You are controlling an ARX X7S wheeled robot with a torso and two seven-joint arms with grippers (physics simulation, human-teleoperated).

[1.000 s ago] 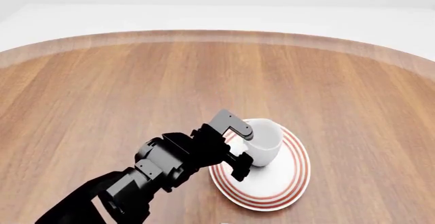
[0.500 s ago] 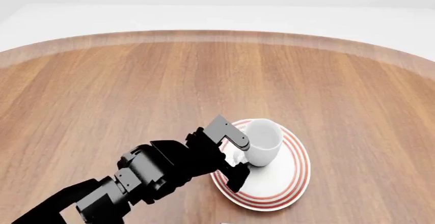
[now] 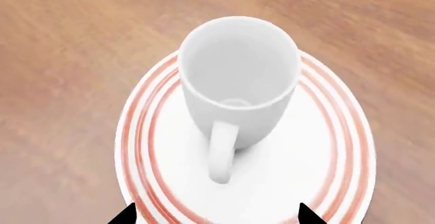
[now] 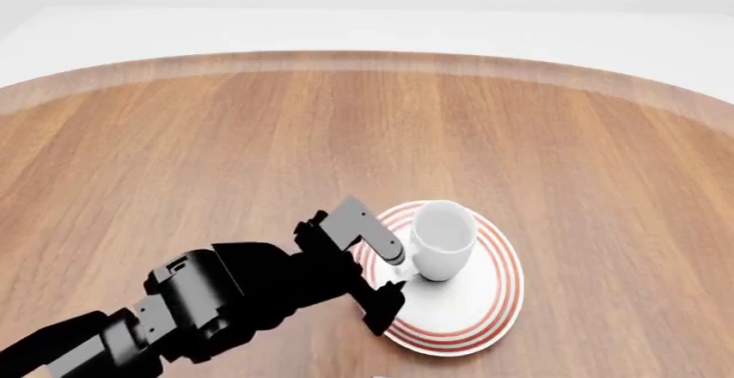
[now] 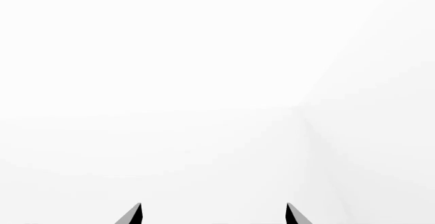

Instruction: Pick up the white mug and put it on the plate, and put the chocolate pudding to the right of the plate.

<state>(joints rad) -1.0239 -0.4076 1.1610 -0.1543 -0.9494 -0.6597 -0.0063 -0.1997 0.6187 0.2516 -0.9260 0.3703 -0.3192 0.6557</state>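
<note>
The plain glossy white mug (image 4: 442, 240) stands upright on the round red-ringed plate (image 4: 496, 309), lower right of centre in the head view. The left jaws (image 4: 383, 271) are wide and empty beside its handle. So I judge the mug step done; next, find the pudding carton, not visible; right jaws (image 5: 213, 215) wide too.

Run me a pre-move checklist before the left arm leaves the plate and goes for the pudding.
1. White mug upright on the plate: ok.
2. Left claw open, not touching the mug: ok.
3. Mug handle between the fingertips, so retreat straight back: ok.
4. Chocolate pudding located: not ok, in no view.
5. Table right of the plate free for the pudding: ok.
6. Right claw open, facing blank white: ok.
</note>
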